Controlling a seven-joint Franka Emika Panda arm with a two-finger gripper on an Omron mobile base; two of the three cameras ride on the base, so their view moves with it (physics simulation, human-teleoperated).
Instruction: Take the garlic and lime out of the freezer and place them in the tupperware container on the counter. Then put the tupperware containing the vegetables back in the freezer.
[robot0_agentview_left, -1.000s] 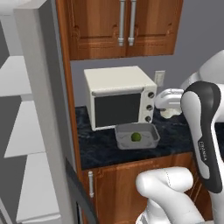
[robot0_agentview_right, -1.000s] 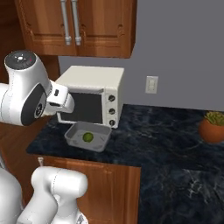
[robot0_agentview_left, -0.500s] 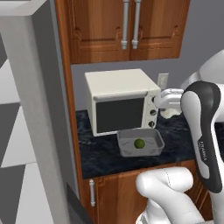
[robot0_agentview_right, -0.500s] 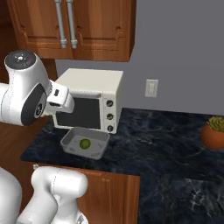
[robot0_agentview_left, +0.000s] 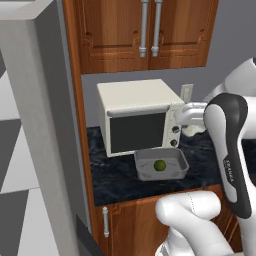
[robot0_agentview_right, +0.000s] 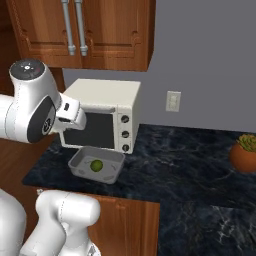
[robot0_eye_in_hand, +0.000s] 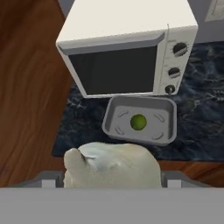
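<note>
Grey and flat-faced, the tall freezer (robot0_agentview_left: 42, 125) stands at the left end of the dark speckled stone counter (robot0_agentview_right: 185, 165), which lies over brown wooden cabinet doors (robot0_agentview_left: 135, 225). On the counter, a cream box-shaped oven (robot0_eye_in_hand: 127, 48) with a dark window and three round knobs sits near the back edge. Just in front of it, near the counter's front edge, lies the shallow translucent grey tupperware container (robot0_eye_in_hand: 168, 118), a rectangle with rounded corners whose long axis runs along the counter's front edge. The small round green lime (robot0_eye_in_hand: 138, 122) rests in its middle. The off-white garlic bulb (robot0_eye_in_hand: 111, 168), smooth and lumpy, is grasped in the two-finger gripper (robot0_eye_in_hand: 111, 177), above the counter's front edge; its short tip points to the left side of the hand view.
</note>
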